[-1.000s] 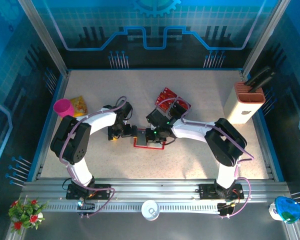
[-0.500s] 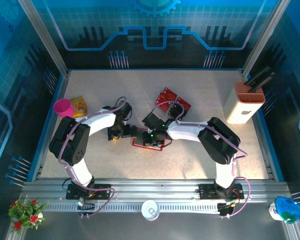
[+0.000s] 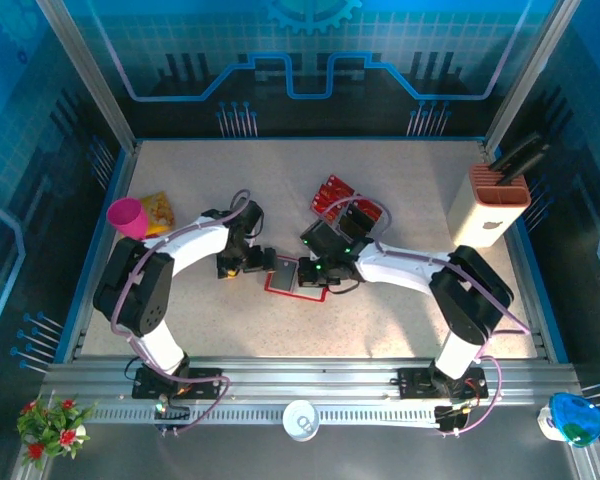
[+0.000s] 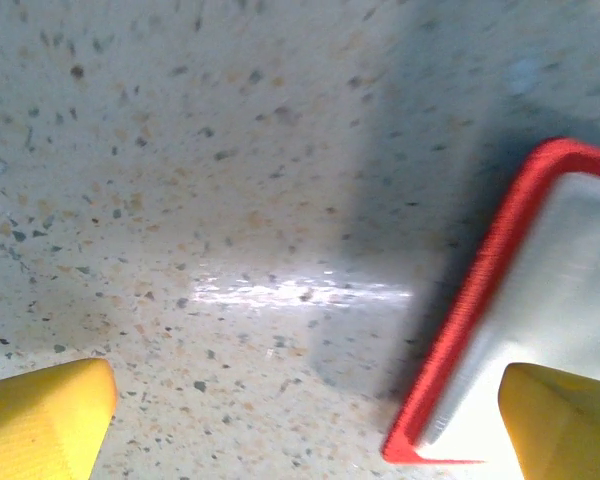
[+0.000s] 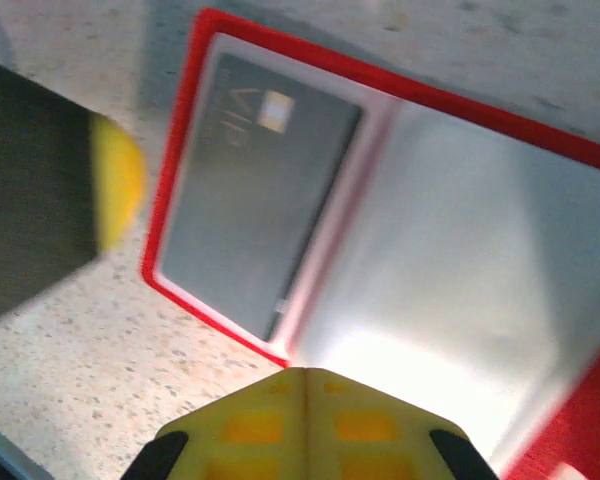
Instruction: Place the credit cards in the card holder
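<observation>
The card holder [image 3: 280,287] lies open on the table, red-rimmed and pale inside. Its left half holds a dark grey credit card [image 5: 252,195] marked VIP. In the right wrist view my right gripper [image 5: 306,388] is shut and empty, its tips just above the near edge of the holder [image 5: 450,200]. My left gripper [image 4: 300,425] is open at the holder's left edge, one yellow fingertip [image 4: 560,415] over the pale inside and the other [image 4: 40,415] over bare table. More red credit cards [image 3: 332,190] lie behind the right gripper [image 3: 315,268], and the left gripper [image 3: 258,263] sits left of the holder.
A pink cup [image 3: 127,214] and a yellow packet [image 3: 158,208] sit at the far left. A beige slotted block [image 3: 497,200] stands at the right edge. A white cup [image 3: 300,420] rests on the front rail.
My right gripper has drawn back to the right off the holder's left half, uncovering the grey card there. The left gripper has stayed at the holder's edge.
</observation>
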`<action>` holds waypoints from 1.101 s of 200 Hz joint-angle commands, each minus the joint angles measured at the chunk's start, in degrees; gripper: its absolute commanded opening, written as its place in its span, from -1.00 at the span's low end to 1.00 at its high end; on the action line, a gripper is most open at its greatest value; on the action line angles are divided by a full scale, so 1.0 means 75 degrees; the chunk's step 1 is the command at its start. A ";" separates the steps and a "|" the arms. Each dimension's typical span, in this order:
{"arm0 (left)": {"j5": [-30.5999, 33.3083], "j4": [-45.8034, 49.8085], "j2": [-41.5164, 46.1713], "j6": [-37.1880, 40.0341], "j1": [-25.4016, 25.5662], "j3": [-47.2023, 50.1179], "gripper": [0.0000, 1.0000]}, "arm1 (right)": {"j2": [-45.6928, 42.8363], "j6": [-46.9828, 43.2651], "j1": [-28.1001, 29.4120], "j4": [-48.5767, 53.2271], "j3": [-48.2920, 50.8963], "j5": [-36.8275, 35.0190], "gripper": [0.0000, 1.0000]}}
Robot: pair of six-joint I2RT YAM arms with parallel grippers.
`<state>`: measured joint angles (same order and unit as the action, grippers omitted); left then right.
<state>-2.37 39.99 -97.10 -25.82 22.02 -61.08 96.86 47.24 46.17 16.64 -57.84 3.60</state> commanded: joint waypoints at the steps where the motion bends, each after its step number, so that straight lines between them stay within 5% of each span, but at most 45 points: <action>1: -0.0411 0.0352 0.0394 0.0253 0.0060 -0.0557 0.99 | -0.0326 0.0181 -0.0222 0.0074 0.0541 -0.0300 -1.00; 95: -0.0913 0.0226 0.0082 0.0116 0.0862 -0.1121 0.98 | -0.0806 -0.0391 -0.1246 0.0283 0.1161 -0.0337 -1.00; 220: -0.0798 -0.0381 -0.0245 -0.0015 0.1200 -0.0437 0.98 | 0.0294 -0.0159 -0.0854 0.0122 -0.0314 0.0026 -1.00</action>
<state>-8.45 37.76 -97.91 -25.58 30.50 -65.67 95.85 45.45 38.54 16.67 -58.06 3.51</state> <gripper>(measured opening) 0.992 0.058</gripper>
